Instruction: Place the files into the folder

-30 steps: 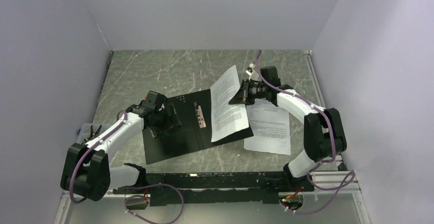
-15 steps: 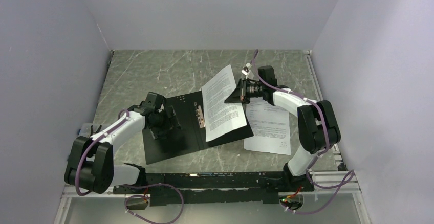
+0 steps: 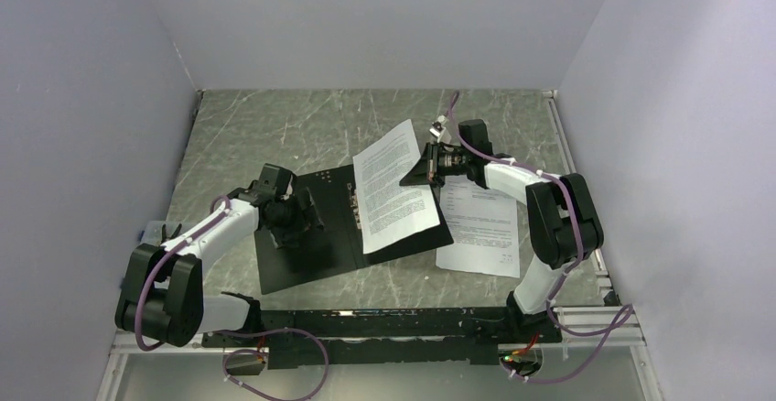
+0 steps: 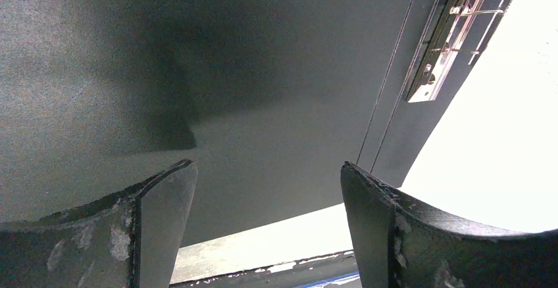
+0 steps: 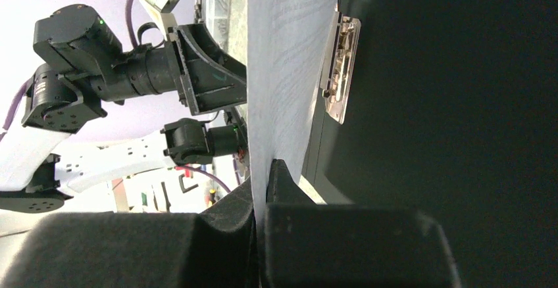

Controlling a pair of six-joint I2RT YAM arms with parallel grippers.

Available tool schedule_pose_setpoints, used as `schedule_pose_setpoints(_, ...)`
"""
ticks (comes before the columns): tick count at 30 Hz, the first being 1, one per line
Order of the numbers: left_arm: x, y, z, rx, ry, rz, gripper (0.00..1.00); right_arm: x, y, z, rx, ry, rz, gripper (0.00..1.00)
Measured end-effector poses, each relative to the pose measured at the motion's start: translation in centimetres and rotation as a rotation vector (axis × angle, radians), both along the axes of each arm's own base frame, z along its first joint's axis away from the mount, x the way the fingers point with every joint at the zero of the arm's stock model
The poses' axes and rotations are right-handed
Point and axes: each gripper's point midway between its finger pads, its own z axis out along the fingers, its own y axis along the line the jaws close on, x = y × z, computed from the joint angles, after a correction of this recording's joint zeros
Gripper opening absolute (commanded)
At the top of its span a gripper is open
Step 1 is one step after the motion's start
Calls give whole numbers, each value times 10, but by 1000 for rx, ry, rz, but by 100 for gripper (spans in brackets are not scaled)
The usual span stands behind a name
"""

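Note:
The folder [image 3: 311,245] lies open, black inside up, with its metal clip [image 3: 357,209] at the spine; the clip also shows in the left wrist view [image 4: 441,51] and the right wrist view [image 5: 339,71]. My right gripper [image 3: 423,170] is shut on the right edge of one printed file sheet [image 3: 393,195] and holds it over the folder's right half; the sheet stands edge-on in the right wrist view [image 5: 283,71]. More file sheets [image 3: 480,227] lie on the table right of the folder. My left gripper [image 3: 295,220] is open, jaws wide, down on the folder's left half [image 4: 230,84].
The marbled grey table [image 3: 302,126] is closed in by white walls at left, back and right. A black rail [image 3: 384,323] runs along the near edge by the arm bases.
My right gripper has carried the sheet leftward, so it now covers more of the folder's right half near the clip. The left gripper has stayed on the folder's left half.

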Motion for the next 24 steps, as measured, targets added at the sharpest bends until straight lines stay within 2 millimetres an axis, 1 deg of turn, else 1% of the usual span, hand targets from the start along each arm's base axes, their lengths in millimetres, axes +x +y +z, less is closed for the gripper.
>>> schedule_pose_setpoints(7, 0, 1, 0, 0, 1, 2, 86, 0, -1, -1, -2, -3, -4, 0)
schedule_pose_setpoints(12, 0, 1, 0, -4, 3, 1, 86, -8, -7, -5, -7, 6, -18, 0)
schedule_pose_setpoints(14, 0, 1, 0, -4, 3, 1, 86, -9, -11, -1, -4, -3, -27, 0)
schedule_pose_setpoints(20, 0, 1, 0, -4, 3, 2, 86, -6, -17, 21, 12, -67, -48, 0)
schedule_pose_setpoints(24, 0, 1, 0, -5, 3, 2, 86, -5, -18, 22, 18, -71, -54, 0)
